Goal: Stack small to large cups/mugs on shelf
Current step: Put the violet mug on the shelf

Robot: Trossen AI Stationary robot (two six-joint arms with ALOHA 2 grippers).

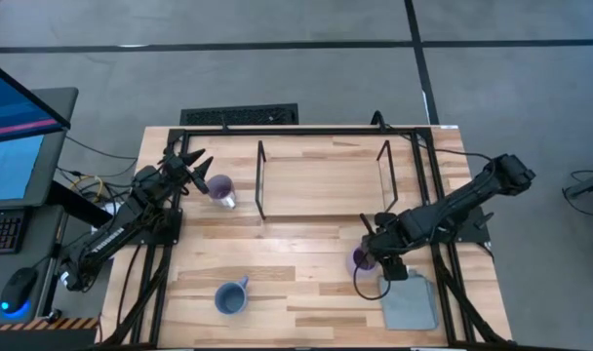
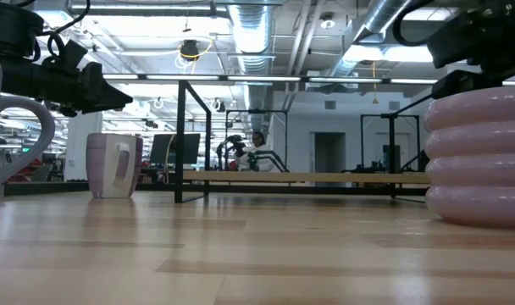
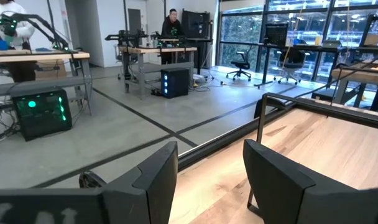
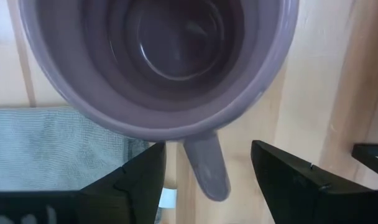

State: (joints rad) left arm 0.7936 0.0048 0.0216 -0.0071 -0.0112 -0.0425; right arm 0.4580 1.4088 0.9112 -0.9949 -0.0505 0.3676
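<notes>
The right arm reaches in from the table's right edge and bends down, so the right gripper [image 1: 373,255] points at the table from above. Its two fingers [image 4: 130,177] stand apart, and the handle of a light purple mug [image 4: 158,62] lies in the gap between them, not clamped. This mug [image 1: 361,261] is directly under the gripper, beside the grey cloth [image 1: 410,303].

The left gripper [image 1: 194,164] is raised with fingers apart, holding nothing. A second purple mug [image 1: 219,189] stands just beside its tips. The shelf [image 1: 321,185] is between both grippers. The blue mug [image 1: 230,297] is well apart, near the table's front edge.
</notes>
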